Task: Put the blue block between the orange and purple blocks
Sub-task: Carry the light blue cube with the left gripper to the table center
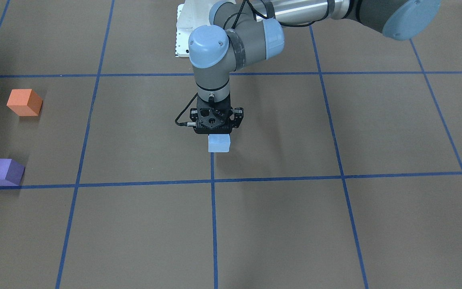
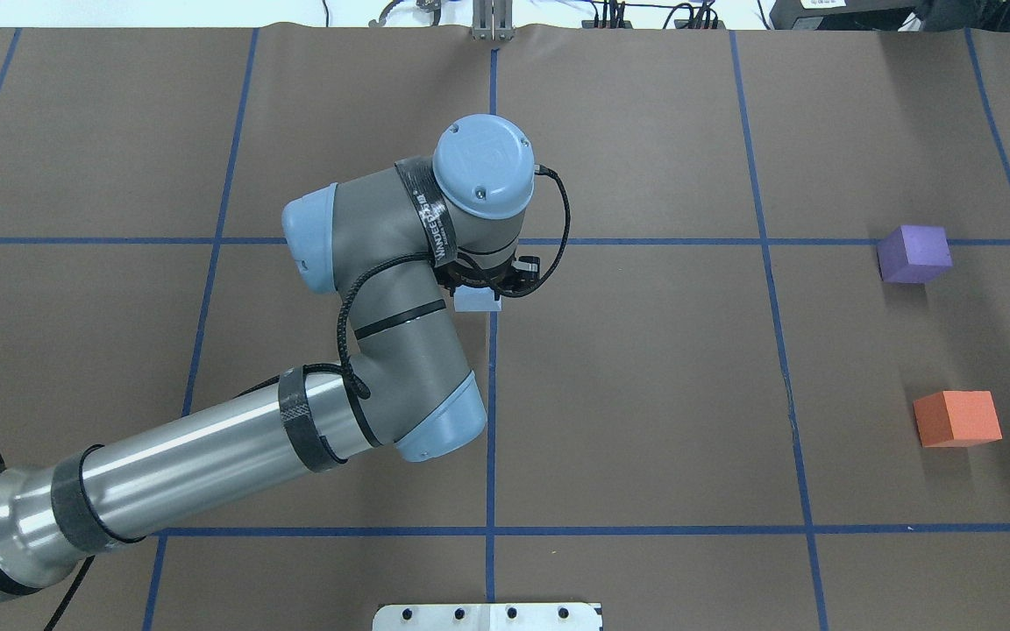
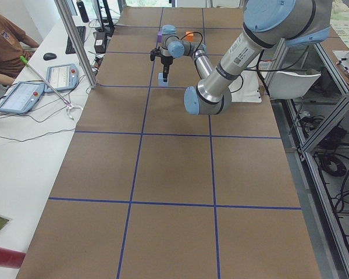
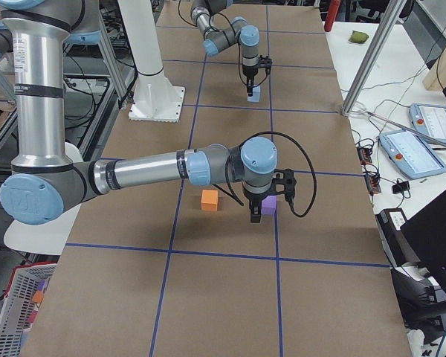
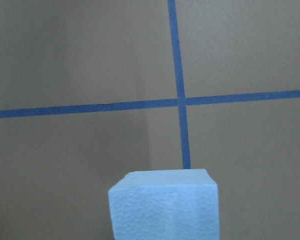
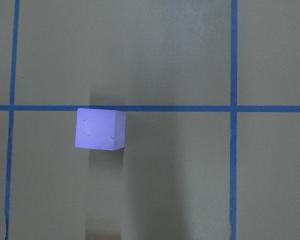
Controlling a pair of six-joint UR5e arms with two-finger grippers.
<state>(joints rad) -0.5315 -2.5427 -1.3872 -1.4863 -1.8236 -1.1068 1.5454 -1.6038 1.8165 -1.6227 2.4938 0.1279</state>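
The light blue block (image 1: 219,143) is at the table's middle, right under my left gripper (image 1: 215,134), whose jaws look shut on it. The fingers are hidden. It fills the bottom of the left wrist view (image 5: 163,205), and it is held clear of the table. The purple block (image 2: 913,254) and the orange block (image 2: 956,418) sit apart at the table's far right, with a gap between them. The right wrist view looks straight down on the purple block (image 6: 100,129). My right gripper (image 4: 262,212) shows only in the exterior right view, over the purple block; I cannot tell its state.
Blue tape lines (image 2: 492,386) divide the brown table into squares. A white base plate (image 2: 487,616) lies at the near edge. Beside the table a person (image 3: 3,40) sits at a bench with teach pendants (image 3: 61,75). A metal post (image 3: 75,40) stands at the table's edge.
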